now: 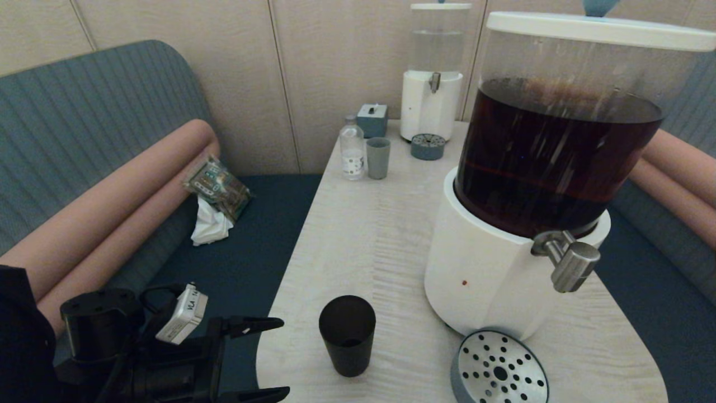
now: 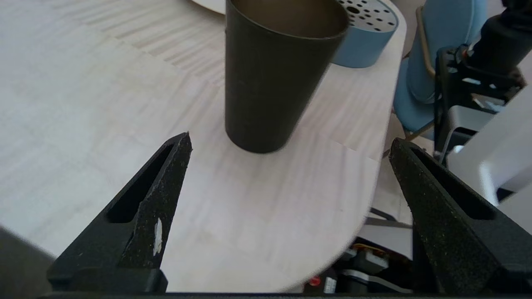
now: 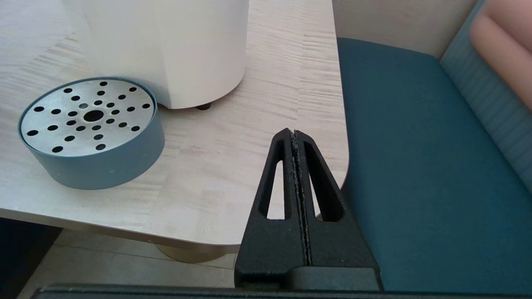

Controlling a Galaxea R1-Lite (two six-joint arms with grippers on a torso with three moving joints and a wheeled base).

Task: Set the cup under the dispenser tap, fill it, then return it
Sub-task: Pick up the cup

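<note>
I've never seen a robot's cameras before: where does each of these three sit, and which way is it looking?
Head view: from the robot's head, looking down over the table at the black cup and the dispenser tap; the open left gripper shows.
Left wrist view: behind the left gripper, facing the black cup.
Right wrist view: behind the shut right gripper, near the table's edge, facing the drip tray.
Shared: all three show the drip tray.

cup (image 1: 347, 334) on table (image 1: 369, 235), left of dispenser tap (image 1: 570, 263).
</note>
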